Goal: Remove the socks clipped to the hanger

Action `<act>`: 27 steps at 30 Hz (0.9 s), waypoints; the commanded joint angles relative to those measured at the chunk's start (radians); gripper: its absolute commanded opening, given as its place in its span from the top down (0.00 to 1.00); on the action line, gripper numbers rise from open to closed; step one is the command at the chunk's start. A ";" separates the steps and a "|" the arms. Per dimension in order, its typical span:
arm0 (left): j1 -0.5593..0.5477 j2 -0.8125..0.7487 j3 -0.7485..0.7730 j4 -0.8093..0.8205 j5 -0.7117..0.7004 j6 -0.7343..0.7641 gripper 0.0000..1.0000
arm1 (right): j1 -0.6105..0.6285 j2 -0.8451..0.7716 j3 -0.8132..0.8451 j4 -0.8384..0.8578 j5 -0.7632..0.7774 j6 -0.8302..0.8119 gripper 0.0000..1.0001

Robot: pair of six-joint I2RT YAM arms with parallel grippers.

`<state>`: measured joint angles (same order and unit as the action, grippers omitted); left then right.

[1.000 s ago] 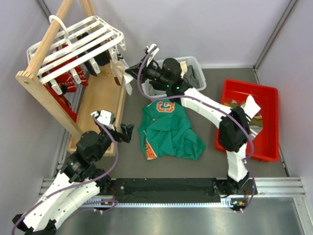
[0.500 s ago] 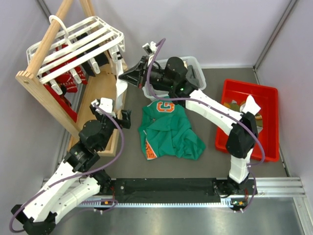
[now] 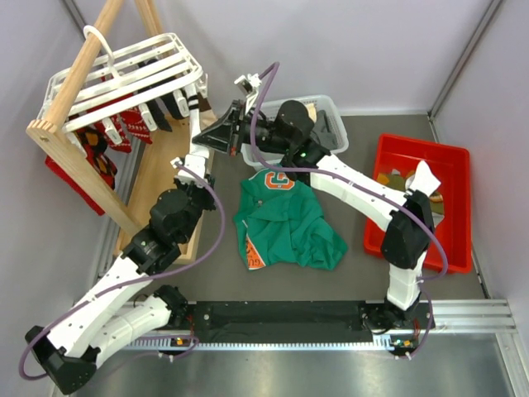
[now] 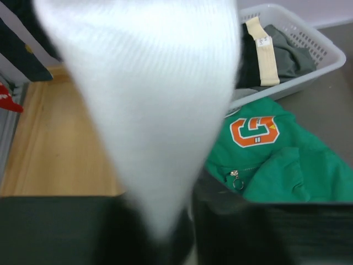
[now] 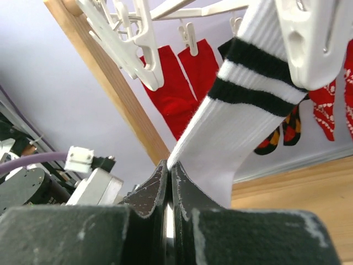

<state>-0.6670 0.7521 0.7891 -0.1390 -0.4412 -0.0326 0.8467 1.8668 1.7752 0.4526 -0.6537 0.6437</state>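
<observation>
- left gripper [image 4: 177, 234]: closed on the lower end of the white sock [image 4: 149, 99], which narrows down between its fingers; below the right end of the hanger [image 3: 124, 70]
- right gripper [image 5: 170, 172]: jaws pressed together, pinching the edge of the same sock higher up, just under the hanger's right end
- white sock: two black bands at the cuff; cuff held in a clip [image 5: 309, 44] at the hanger's right end; runs straight from there down to the left gripper
- red socks [image 5: 182, 88]: a pair, clipped to the hanger further in from the white sock
- striped sock [image 5: 282, 135]: black, orange and yellow, hanging from the hanger behind the white sock
- dark socks [image 3: 169, 103]: clipped along the hanger's near side
- rack [image 3: 58, 136]: wooden, its sloping bar crossing over the hanger's left end
- basket [image 3: 329, 106]: pale, on the table right of the hanger, dark and cream garments inside
- shirt [image 3: 285, 223]: green with orange print, spread on the table nearer the arm bases than the hanger, to its right
- bin [image 3: 450, 153]: red, far right of the hanger
</observation>
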 commanded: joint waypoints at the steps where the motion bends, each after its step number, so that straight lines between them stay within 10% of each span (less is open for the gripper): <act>1: -0.002 -0.036 0.035 -0.003 0.038 -0.007 0.95 | 0.017 -0.029 0.053 -0.005 -0.001 0.005 0.99; 7: -0.002 -0.086 0.013 -0.040 0.088 -0.016 1.00 | 0.017 -0.093 0.098 -0.233 0.217 -0.125 0.66; 19: -0.002 -0.108 -0.031 -0.039 0.110 -0.001 1.00 | 0.008 -0.106 0.266 -0.543 0.649 -0.328 0.62; 27: -0.002 -0.102 -0.031 -0.036 0.104 0.002 1.00 | -0.054 -0.035 0.317 -0.470 0.625 -0.274 0.60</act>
<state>-0.6670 0.6525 0.7673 -0.1959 -0.3340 -0.0349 0.8280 1.7908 2.0373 -0.0483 -0.0273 0.3592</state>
